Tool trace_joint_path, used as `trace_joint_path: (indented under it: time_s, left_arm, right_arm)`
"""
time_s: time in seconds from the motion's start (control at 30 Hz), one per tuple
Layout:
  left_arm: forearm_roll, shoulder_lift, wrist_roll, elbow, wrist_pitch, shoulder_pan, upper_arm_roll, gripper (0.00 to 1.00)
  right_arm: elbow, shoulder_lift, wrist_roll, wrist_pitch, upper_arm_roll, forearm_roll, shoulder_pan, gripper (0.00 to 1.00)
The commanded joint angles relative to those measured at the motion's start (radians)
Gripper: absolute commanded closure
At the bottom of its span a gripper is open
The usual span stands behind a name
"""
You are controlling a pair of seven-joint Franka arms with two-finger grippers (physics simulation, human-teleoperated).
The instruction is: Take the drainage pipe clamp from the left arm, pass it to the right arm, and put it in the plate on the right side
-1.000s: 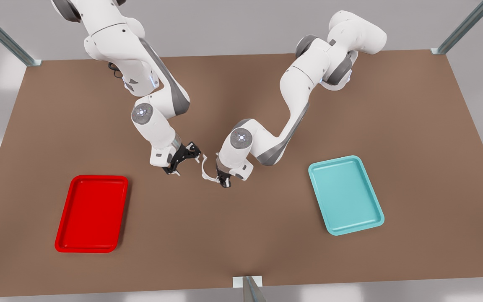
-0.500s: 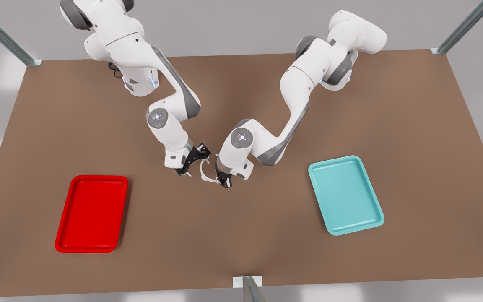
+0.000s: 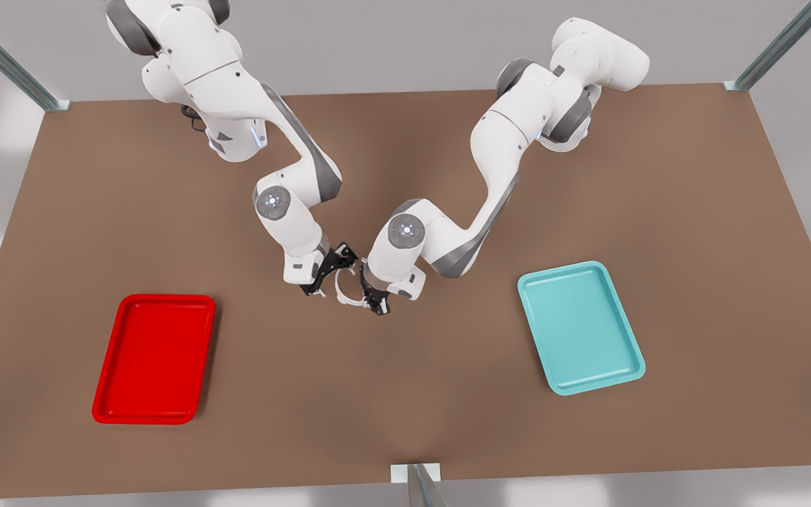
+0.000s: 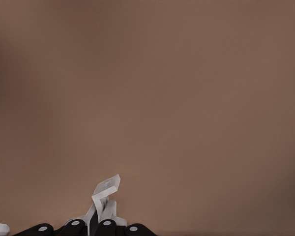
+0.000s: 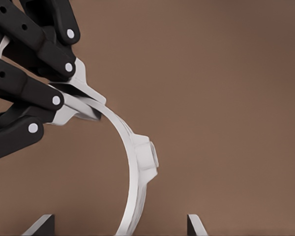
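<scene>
Here, the drainage pipe clamp (image 3: pixel 343 293) hangs in the air above the middle of the bench (image 3: pixel 448 394), caught between the two claws. It is a thin white arc. In the right wrist view its curve (image 5: pixel 137 162) has a small raised boss partway along, and one end tab runs up into the black fingers of the left claw (image 5: pixel 64 96).

The left claw (image 3: pixel 375 303) belongs to the arm on the front view's right and is clenched on that tab. The left wrist view shows its fingers (image 4: pixel 106 227) close together, with the white piece (image 4: pixel 107 189) sticking out from between them over bare brown bench.

The right claw (image 3: pixel 328 274) belongs to the arm on the front view's left and sits just beside the clamp's other side. It is released. In the right wrist view its two fingertips (image 5: pixel 39 225) stand wide apart, and the lower part of the arc passes down between them. The right claw (image 5: pixel 118 225) straddles the ring, but I cannot tell whether either fingertip touches it.

The plate (image 3: pixel 155 310), glossy red, lies flat on the bench towards the front view's left, well apart from the claws. A teal tray (image 3: pixel 613 377) of the same shape lies on the front view's right, also well apart.
</scene>
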Motion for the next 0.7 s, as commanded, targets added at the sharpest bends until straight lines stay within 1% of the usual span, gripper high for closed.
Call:
trace_joint_path:
  time_s: [0.0,0.23,0.27,0.33,0.43,0.47,0.5,0.53,0.67]
  left_arm:
    - [0.003,-0.002,-0.039,0.001,0.004,0.000,0.000,0.79]
    - [0.002,-0.002,-0.039,0.001,0.004,0.006,-0.003,0.79]
    - [0.003,-0.002,-0.039,0.001,0.004,0.006,-0.003,0.79]
    - [0.002,-0.003,-0.039,0.001,0.002,0.005,-0.003,0.79]
    - [0.002,-0.003,-0.039,0.001,0.002,0.006,-0.003,0.79]
    - [0.002,-0.003,-0.037,0.001,0.002,0.006,-0.003,0.75]
    - [0.002,-0.005,-0.037,0.001,0.001,0.006,-0.003,0.00]
    - [0.002,-0.006,-0.037,0.001,-0.001,0.008,-0.003,0.00]
    - [-0.018,-0.037,-0.034,0.004,-0.071,0.043,-0.021,0.00]
  right_arm:
    - [0.008,0.006,-0.015,-0.005,0.001,0.002,0.000,0.00]
    - [0.036,0.021,-0.008,-0.002,0.000,0.002,0.000,0.01]
    - [0.036,0.021,-0.008,-0.002,0.001,0.002,0.000,0.05]
    - [0.036,0.024,-0.009,-0.002,0.001,0.002,0.000,0.28]
    - [0.036,0.024,-0.008,-0.002,0.001,0.000,0.002,0.51]
    - [0.036,0.024,-0.008,-0.002,0.001,0.002,0.002,0.59]
    - [0.036,0.024,-0.006,-0.002,0.001,0.000,0.002,0.71]
    - [0.037,0.024,-0.005,-0.002,0.001,0.002,0.002,0.79]
    - [0.049,0.026,-0.009,-0.002,0.001,0.002,-0.001,0.79]
